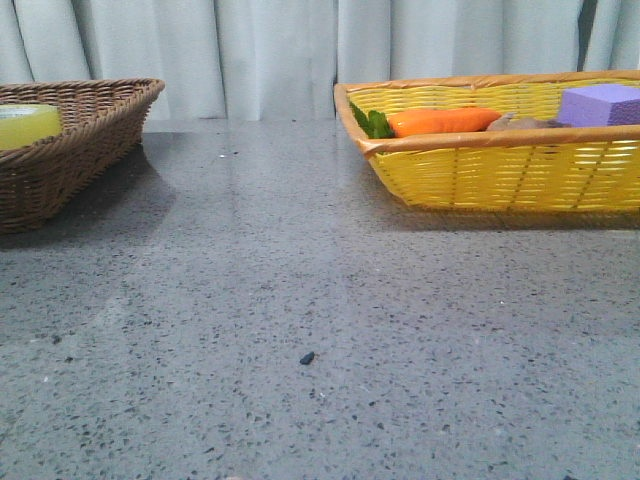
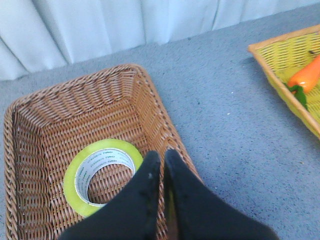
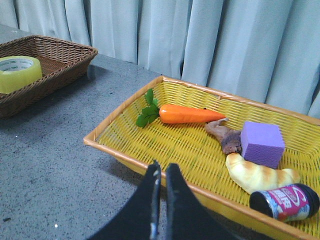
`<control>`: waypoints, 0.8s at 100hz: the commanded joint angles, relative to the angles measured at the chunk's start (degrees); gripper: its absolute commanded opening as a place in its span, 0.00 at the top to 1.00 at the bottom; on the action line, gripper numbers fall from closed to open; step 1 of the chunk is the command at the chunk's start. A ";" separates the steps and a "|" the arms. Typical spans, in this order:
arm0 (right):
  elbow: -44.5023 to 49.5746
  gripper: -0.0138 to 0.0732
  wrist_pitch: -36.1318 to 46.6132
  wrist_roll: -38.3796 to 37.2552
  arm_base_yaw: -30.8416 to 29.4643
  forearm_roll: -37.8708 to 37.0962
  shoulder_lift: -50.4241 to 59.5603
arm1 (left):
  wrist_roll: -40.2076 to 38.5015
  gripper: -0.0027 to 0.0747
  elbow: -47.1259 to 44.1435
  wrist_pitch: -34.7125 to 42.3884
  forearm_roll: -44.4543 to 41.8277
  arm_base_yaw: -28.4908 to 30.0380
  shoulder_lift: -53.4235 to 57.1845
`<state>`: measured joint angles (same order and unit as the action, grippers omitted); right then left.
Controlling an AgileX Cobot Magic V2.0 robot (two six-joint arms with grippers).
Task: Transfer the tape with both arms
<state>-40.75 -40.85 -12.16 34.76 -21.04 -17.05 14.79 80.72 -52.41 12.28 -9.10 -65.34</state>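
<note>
Tape, a wide roll of translucent yellow packing tape (image 2: 101,176) with white core, lies flat inside the brown woven wicker basket (image 2: 45,115) at the far left of the front view, on the grey speckled bench (image 1: 300,330). Left end effector (image 2: 162,161) hangs above the basket rim, fingers together, holding nothing. Right end effector (image 3: 162,172), also closed and empty, is over the near edge of the yellow woven basket (image 3: 125,145) with the orange toy carrot (image 3: 187,114) and purple foam block (image 3: 261,143).

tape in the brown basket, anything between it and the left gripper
Nothing visible does. The tape lies flat and alone in the brown basket, and the left gripper, jaws closed, hangs over the basket's near rim beside it.
</note>
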 commanded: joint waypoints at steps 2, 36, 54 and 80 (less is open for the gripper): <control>1.60 0.92 4.82 -0.54 -0.42 -1.87 3.36 | 1.56 0.99 -3.86 7.77 2.13 0.09 6.27; 12.45 0.93 11.76 -8.52 -0.42 -9.20 13.28 | 1.56 0.99 -34.76 25.49 4.26 0.09 27.10; 16.02 0.93 12.04 -9.42 -0.42 -12.96 14.32 | 1.56 0.99 -48.85 32.01 6.71 0.09 38.78; 17.21 0.93 11.91 -10.07 -0.42 -15.82 14.32 | 1.56 0.99 -59.25 33.22 6.71 0.09 53.71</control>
<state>-22.48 -33.23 -21.95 34.76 -34.29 -2.00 16.42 22.20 -24.40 17.81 -9.10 -14.87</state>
